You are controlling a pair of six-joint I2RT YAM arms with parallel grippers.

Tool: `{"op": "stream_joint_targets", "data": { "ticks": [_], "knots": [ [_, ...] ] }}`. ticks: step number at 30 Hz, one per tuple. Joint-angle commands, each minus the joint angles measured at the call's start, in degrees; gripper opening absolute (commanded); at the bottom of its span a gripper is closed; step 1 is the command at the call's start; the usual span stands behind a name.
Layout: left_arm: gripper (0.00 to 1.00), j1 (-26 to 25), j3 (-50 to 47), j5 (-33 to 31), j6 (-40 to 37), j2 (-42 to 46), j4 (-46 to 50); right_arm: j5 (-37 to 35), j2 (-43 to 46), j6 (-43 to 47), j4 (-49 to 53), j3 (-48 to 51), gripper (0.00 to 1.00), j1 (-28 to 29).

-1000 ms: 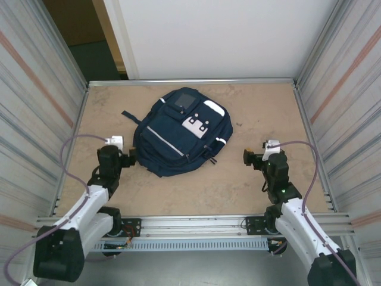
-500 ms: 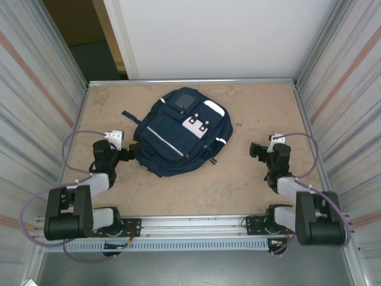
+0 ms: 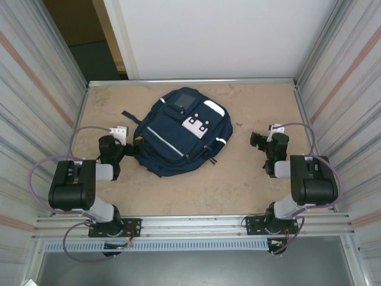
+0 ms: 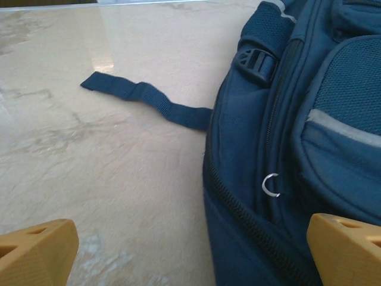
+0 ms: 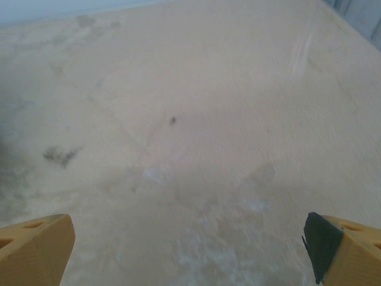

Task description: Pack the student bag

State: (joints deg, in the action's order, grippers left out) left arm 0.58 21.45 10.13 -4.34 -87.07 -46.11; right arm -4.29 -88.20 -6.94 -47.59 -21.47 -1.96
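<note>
I read the student bag (image 3: 181, 132) lying flat on the table (image 3: 238, 179), front face up. Left gripper (image 3: 133, 148): just beside the bag's left edge, jaws spread wide, nothing held. Right gripper (image 3: 255, 141): well right of the bag, jaws spread wide, empty.

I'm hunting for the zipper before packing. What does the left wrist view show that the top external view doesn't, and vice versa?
Left wrist adds close detail: a silver zipper ring and a black buckle on the student bag, ahead of the left end effector's open fingers. Top external adds the bag's whole outline, its white patches, and the right end effector, well apart from the bag. Both share the bag and its loose strap lying flat on the table.
</note>
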Motion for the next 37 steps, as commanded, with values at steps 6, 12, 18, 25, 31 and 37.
{"op": "stream_joint_targets", "data": {
  "ticks": [6,12,18,25,31,37],
  "knots": [
    [0.99,-0.86,2.3,-4.21,-0.68,0.52,1.39,-0.74,-0.12,1.05,0.79,-1.54,0.99,0.43],
    [0.99,-0.89,2.19,-4.17,-0.64,0.52,1.03,-0.72,-0.13,1.05,0.83,-1.48,0.99,0.38],
    [0.99,-0.91,2.11,-4.21,-0.58,0.39,0.76,-0.72,-0.1,1.04,0.84,-1.54,0.99,0.3],
    [0.99,-0.91,2.1,-4.24,-0.61,0.45,0.84,-0.72,-0.13,1.0,0.84,-1.55,0.99,0.37],
    [0.99,-0.89,2.1,-4.26,-0.63,0.48,0.87,-0.45,0.01,0.96,1.12,-1.57,0.99,0.2],
    [0.99,-0.91,2.1,-4.16,-0.62,0.47,0.85,-0.48,-0.01,1.15,0.9,-1.55,0.99,0.44]
  ]
}}
